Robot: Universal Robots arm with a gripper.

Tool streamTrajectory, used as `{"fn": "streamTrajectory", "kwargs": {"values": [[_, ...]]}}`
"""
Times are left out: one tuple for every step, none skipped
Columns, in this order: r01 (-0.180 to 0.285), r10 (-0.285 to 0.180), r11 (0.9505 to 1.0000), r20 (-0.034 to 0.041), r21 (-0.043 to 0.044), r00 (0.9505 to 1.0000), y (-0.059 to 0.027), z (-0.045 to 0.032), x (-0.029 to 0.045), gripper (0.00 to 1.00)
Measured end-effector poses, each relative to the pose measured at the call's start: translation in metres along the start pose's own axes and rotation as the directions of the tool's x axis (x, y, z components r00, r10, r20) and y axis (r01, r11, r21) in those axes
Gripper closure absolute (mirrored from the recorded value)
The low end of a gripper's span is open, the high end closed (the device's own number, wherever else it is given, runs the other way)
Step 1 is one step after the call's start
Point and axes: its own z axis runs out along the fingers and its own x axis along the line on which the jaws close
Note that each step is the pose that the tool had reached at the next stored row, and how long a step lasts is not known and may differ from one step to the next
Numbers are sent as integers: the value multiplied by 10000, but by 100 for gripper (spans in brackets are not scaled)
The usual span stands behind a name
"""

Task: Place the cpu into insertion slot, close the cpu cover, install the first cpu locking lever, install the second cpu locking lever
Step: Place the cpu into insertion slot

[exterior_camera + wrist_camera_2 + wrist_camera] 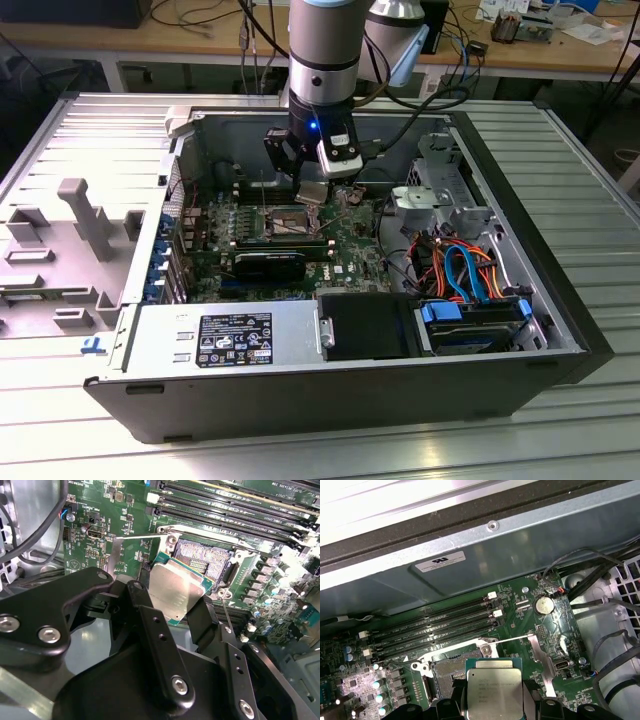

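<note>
Robotics lab: open computer case (350, 400) on ribbed metal table (560, 150), cable-strewn wooden workbench (100, 40) behind.

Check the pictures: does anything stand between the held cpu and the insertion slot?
Nothing visible does. The pincer grips the cpu by its edges, above and partly over the insertion slot. In the second wrist view the slot's dark centre lies uncovered, and no cable or part crosses the gap between them.

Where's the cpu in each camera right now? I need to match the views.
Exterior view: cpu hanging just above the insertion slot.
Second wrist view: cpu tilted, overlapping the slot's edge.
First wrist view: cpu overlapping the slot's corner.
Shared landmark: the insertion slot.
</note>
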Motion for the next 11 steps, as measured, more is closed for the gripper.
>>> {"fn": "streamTrajectory", "kwargs": {"values": [[-4, 4, 10000, 0, 0, 10000, 0, 0, 0, 46], [-9, 9, 10000, 0, 0, 10000, 0, 0, 0, 46], [-19, 19, 10000, 1, 0, 10000, 0, 0, 0, 46], [-27, 27, 10000, 2, 0, 10000, 0, 0, 0, 46], [-34, 34, 10000, 3, -1, 10000, 0, 0, 0, 46], [-39, 39, 10000, 3, -1, 10000, 0, 1, 0, 46], [-49, 49, 10000, 4, -1, 10000, 0, 1, 0, 46], [-76, 76, 10000, 6, -1, 10000, 0, 1, 0, 46], [-126, 126, 9999, 11, -2, 9999, 0, 2, 0, 46], [-181, 181, 9998, 15, -4, 9998, 0, 3, 0, 46], [-186, 186, 9998, 16, -4, 9998, 0, 3, 0, 46]]}}
